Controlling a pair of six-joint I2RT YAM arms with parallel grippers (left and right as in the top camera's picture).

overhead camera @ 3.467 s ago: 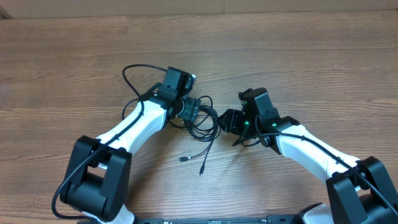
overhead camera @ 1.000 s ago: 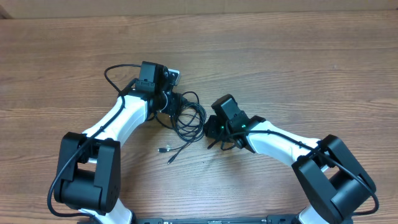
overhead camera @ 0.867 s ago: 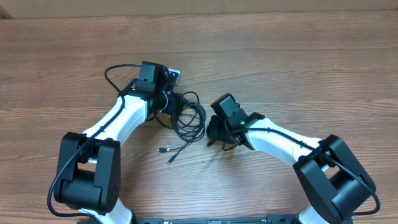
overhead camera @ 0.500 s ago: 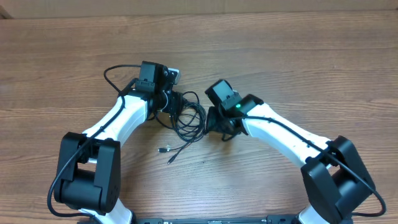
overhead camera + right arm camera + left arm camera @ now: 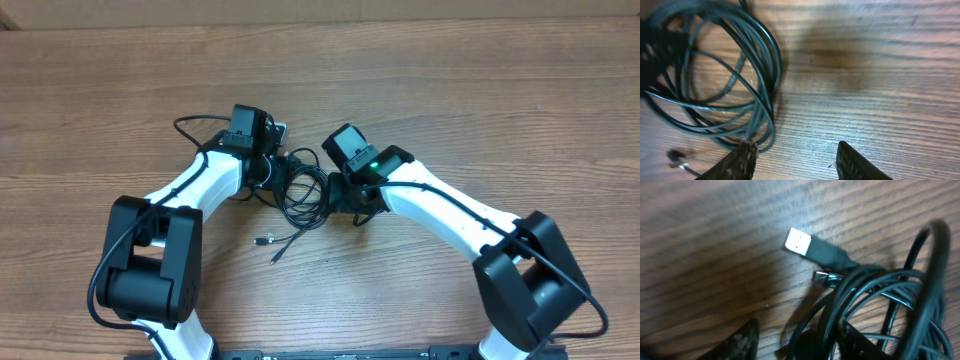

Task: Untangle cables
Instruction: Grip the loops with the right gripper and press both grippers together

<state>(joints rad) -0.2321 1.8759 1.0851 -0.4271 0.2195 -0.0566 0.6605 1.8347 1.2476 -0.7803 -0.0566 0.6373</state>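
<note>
Notably, the left wrist view most clearly shows the cables' [image 5: 880, 295] rectangular silver-tipped plug [image 5: 812, 248].

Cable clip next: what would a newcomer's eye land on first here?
A black knot of cables lies on the wooden table, flanked by the left gripper and right gripper. Up close, a pale-tipped USB plug rests on the wood beside the coils, and the right gripper's jaws stand open at the coil's edge.

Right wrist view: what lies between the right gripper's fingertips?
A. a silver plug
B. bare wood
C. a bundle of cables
B: the right gripper stands open with only the bare wood of the table between its fingers; the cables coil off to one side, by one finger.
</note>
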